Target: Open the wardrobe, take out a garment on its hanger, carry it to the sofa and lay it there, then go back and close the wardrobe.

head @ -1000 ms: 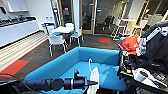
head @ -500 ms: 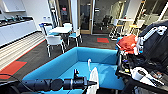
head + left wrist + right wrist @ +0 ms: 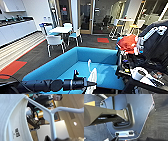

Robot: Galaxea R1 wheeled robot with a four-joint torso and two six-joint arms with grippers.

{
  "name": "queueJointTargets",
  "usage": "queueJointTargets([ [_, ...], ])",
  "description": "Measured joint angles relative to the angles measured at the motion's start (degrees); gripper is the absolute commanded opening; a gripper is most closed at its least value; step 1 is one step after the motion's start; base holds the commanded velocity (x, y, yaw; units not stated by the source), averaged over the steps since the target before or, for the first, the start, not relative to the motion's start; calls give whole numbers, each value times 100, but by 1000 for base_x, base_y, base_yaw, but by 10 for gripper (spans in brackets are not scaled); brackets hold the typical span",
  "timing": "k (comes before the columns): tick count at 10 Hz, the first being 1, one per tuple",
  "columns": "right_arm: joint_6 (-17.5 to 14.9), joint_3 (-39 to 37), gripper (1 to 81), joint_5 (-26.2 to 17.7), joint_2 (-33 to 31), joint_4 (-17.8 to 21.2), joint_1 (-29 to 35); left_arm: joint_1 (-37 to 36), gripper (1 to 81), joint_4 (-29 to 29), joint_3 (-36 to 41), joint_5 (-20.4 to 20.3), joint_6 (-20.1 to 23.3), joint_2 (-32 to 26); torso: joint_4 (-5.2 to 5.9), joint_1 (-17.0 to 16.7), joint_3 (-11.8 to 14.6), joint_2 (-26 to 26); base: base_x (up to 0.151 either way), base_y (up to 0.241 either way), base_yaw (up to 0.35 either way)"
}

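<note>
Now the left arm reaches out from the picture's left in the head view, and its gripper (image 3: pixel 88 84) holds the garment (image 3: pixel 92 76) out at the near edge of the sofa (image 3: pixel 62 63), the white cloth hanging just above the blue seat. From the left wrist view, the hanger (image 3: pixel 50 114) stands with its lower shoulder running down into the gripper and the shirt's collar, label showing, draped over the other shoulder of it; the pincer is judged clenched on the hanger's lower shoulder, though the fingertips themselves are hard to make out. For the right gripper I cannot tell whether it is released or clenched; its wrist view looks onto the robot's own grey casing and dark carpet. The step in hand appears to be laying the garment on the sofa. To do it well, the arm should carry the hanger further over the middle of the seat, lower until the cloth settles and takes its own weight, and only then let go, so the shirt lies flat and does not slide off the front edge. A person (image 3: pixel 152 40) with a control rig stands close at the right, beside the sofa's arm, so the swing should stay narrow.
</note>
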Motion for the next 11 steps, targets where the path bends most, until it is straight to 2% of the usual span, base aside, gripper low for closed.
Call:
queueJointTargets([
  [3,-21,0,811,-1,0,0,-15,15,10,5,2,0,2,0,0,-5,0,-2,49,0,0],
  [11,-21,0,811,-1,20,0,-1,2,10,5,13,-6,0,-34,0,-7,0,0,95,0,0],
])
